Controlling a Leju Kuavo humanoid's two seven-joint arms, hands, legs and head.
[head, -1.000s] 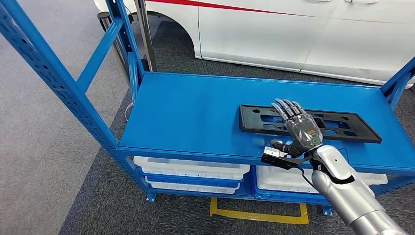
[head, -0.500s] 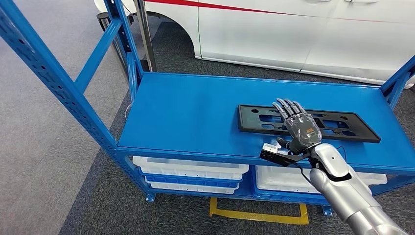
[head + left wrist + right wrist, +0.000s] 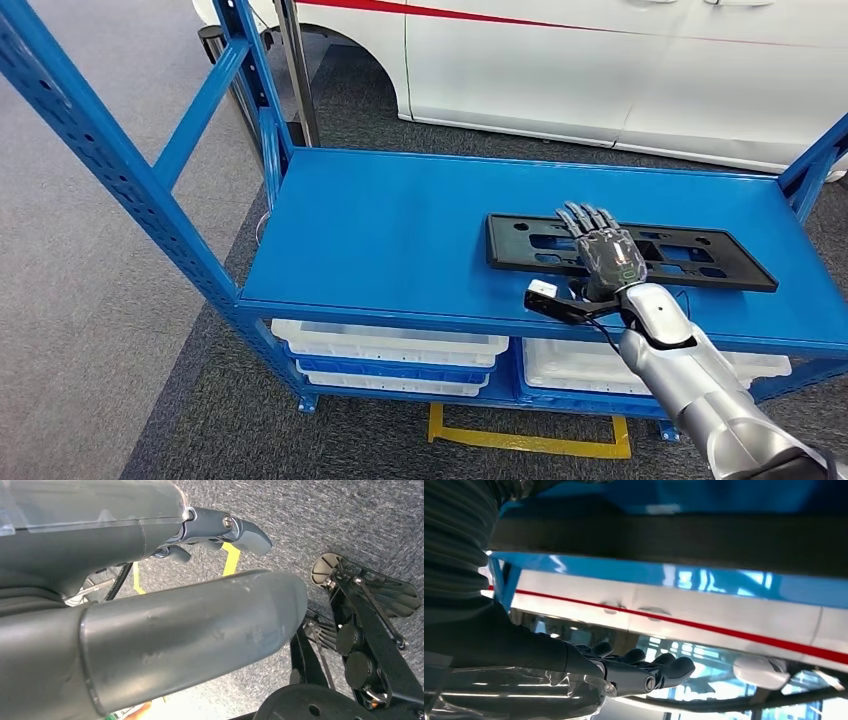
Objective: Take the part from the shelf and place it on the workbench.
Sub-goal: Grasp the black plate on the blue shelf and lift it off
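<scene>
Blue shelf (image 3: 400, 230) fills most of my head view: flat top deck, uprights at its left end, white bins (image 3: 390, 350) on the level under the front edge. White car (image 3: 600, 60) with a red stripe stands behind the back edge, on grey carpet. No workbench visible from here.

The part (image 3: 700, 262), a long black plastic frame with cut-out slots, lies flat on the deck's right half, long side parallel to the front edge, nearer the front than the back, its right end close to the right-hand upright.

My right hand (image 3: 603, 250) is over the part's left-middle stretch, fingers spread and extended, fingertips (image 3: 585, 215) reaching past the frame's far rail. Nothing is gripped; the fingers are apart. Whether the palm touches the plastic I cannot tell. The right wrist view shows the dark fingers (image 3: 644, 672) straight and side by side, the part's black edge and the blue deck close by.

Change over the last second: my right hand has moved slightly left and a little lower, staying over the frame. The part itself has not shifted.

Judgement: reach nearly finished, grasp not begun. Next comes closing on a rail.

My left hand (image 3: 150, 630) hangs over carpet; its fingers' state I cannot tell.
</scene>
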